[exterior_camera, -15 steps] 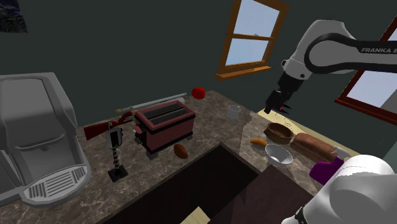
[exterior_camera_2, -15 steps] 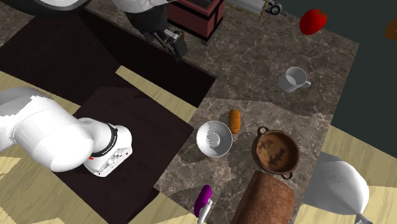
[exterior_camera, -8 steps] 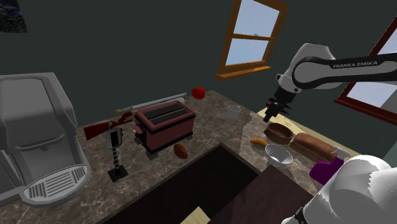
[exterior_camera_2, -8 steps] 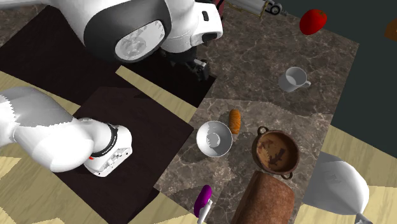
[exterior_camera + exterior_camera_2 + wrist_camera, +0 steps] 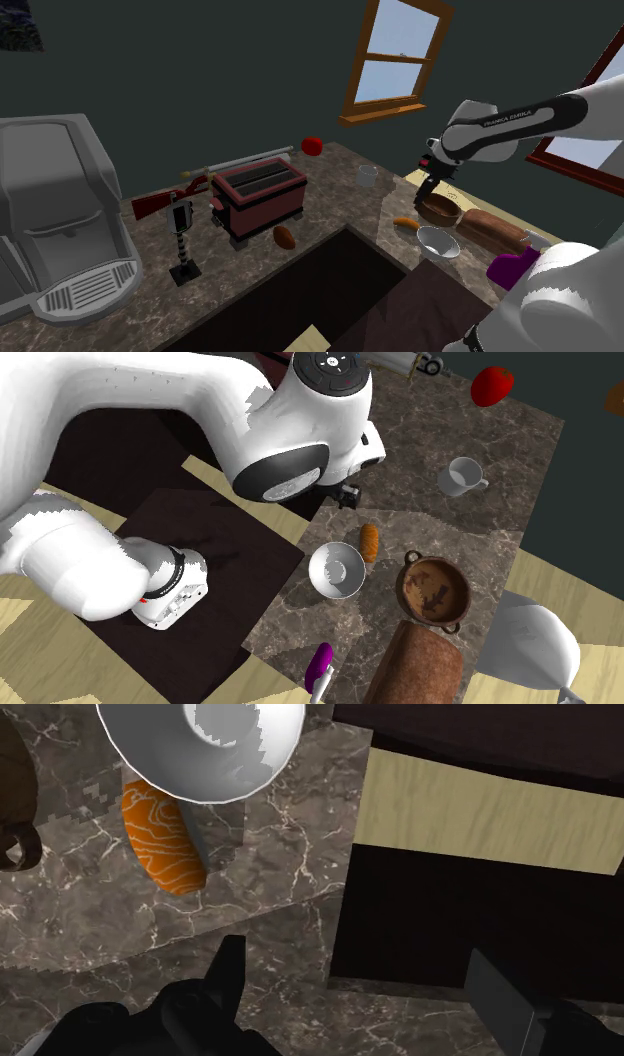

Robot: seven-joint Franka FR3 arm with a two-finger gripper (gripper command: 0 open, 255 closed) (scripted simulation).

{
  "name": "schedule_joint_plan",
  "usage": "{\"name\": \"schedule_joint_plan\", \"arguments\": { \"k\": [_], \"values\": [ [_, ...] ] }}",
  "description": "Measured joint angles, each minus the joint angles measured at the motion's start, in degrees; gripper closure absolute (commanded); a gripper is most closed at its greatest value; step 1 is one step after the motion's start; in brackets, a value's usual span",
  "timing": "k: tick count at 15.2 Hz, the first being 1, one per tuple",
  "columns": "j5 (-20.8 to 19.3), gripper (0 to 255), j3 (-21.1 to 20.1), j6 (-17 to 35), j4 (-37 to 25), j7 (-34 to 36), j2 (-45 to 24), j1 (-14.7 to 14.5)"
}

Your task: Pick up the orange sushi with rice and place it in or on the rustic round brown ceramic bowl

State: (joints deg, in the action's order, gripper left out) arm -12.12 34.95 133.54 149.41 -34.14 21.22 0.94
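The gripper (image 5: 365, 999) is seen poised over the stone counter (image 5: 270, 884), jaws spread wide and empty, presumably so the target can be straddled. The orange sushi (image 5: 162, 839) is found just ahead, just beside a white bowl (image 5: 140, 744), at its one o'clock in the second exterior view. The brown bowl (image 5: 433, 590), at the sushi's four o'clock there, is judged the destination beyond.

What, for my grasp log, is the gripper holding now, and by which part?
Nothing. The gripper is open and empty; the orange sushi lies untouched on the counter beside the white bowl.
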Motion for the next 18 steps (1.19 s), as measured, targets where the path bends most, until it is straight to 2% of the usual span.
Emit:
{"name": "schedule_joint_plan", "arguments": {
  "k": [4,6,8,10,13,16,18],
  "values": [
    [5.4,0,6.2,6.0,-2.9,-10.0,-10.1,-3.2],
    [11.3,0,8.8,9.3,-4.5,-16.8,-16.6,-5.2],
    [18.7,0,9.8,11.4,-6.7,-24.7,-23.3,-5.8],
    [26.8,0,8.7,12.8,-9.4,-33.2,-30.2,-4.0],
    [35.7,0,4.4,13.4,-14.5,-42.7,-38.7,0.9],
    [41.3,0,-0.1,14.1,-19.3,-49.5,-46.0,6.1],
    [43.3,0,-2.3,13.7,-23.2,-52.8,-50.3,9.4]
  ]
}}
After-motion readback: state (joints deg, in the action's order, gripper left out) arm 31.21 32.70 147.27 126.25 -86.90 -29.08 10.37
